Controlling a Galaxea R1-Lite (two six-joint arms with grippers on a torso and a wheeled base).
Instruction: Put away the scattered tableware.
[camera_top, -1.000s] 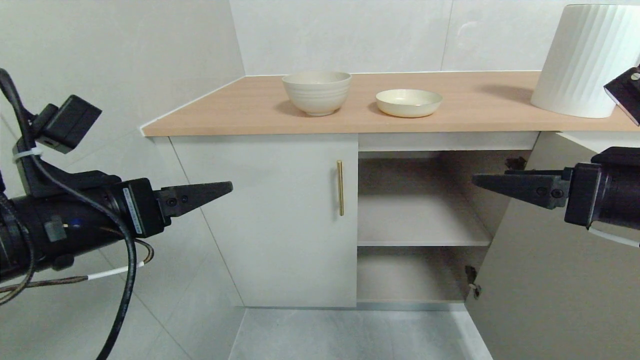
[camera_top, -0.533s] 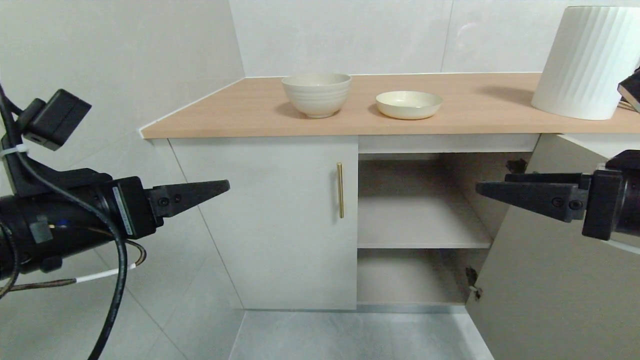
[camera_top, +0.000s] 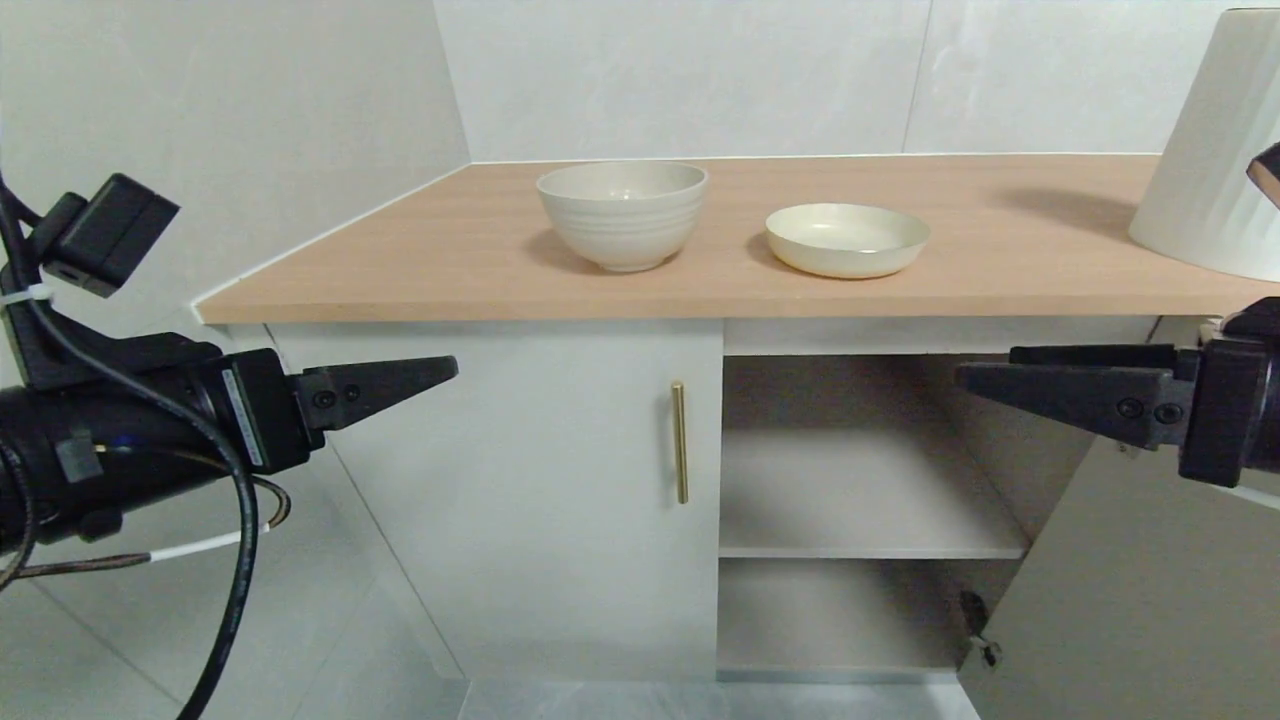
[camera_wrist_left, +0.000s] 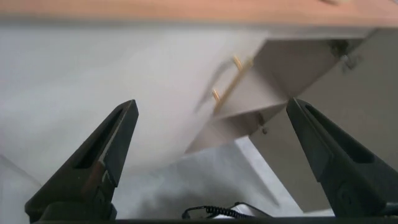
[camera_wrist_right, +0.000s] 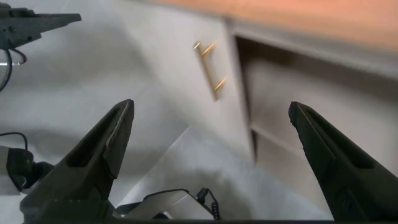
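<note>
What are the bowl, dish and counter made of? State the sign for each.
Bowl: likely glazed ceramic, off-white, with ribbed bands and a soft sheen.
Dish: cream and glossy; ceramic or melamine, the look leaves it open.
Counter: light wood-grain pattern, matte and flat; probably laminate rather than solid wood.

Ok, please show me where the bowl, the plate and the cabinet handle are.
bowl (camera_top: 622, 225), head view, on its ribbed outer wall.
plate (camera_top: 847, 238), head view, on its inner floor.
handle (camera_top: 679, 442), head view, on the middle of the bar.
</note>
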